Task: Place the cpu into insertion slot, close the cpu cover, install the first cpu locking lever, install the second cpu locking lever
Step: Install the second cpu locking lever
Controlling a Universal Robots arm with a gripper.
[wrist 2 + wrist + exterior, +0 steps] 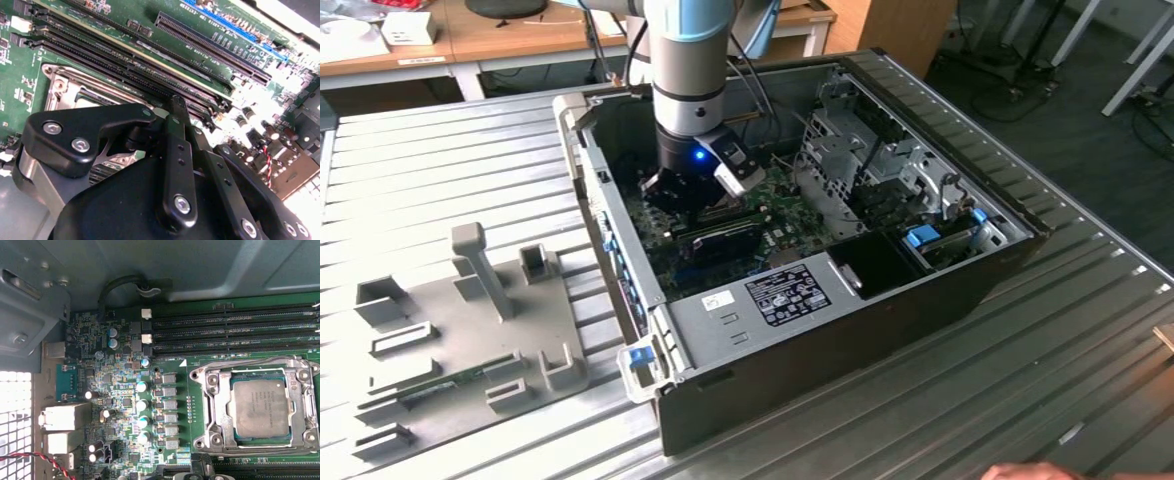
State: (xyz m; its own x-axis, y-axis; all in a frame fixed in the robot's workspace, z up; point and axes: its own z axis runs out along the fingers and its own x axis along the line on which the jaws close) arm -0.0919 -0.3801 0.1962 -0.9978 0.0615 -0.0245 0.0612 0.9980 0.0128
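Note:
The cpu (261,407), a flat square chip with a silvery-tan top, lies in the insertion slot (206,412) on the green board (125,405). The cpu cover (299,410), a thin silvery frame, lies flat around the chip, which shows through its window. In the exterior view my gripper (683,198) hangs low inside the open computer case (854,330), just above the board (781,215). In the second wrist view the gripper's black body (165,190) fills the foreground, and a corner of the slot's metal rim (60,87) shows beyond it.
Long black memory slots (235,332) run beside the socket. The case walls, a drive cage (867,160) and a labelled metal box (781,295) ring the board. A grey fixture plate (454,330) with upright stands lies at the exterior view's left. A hand (1027,472) shows at the bottom edge.

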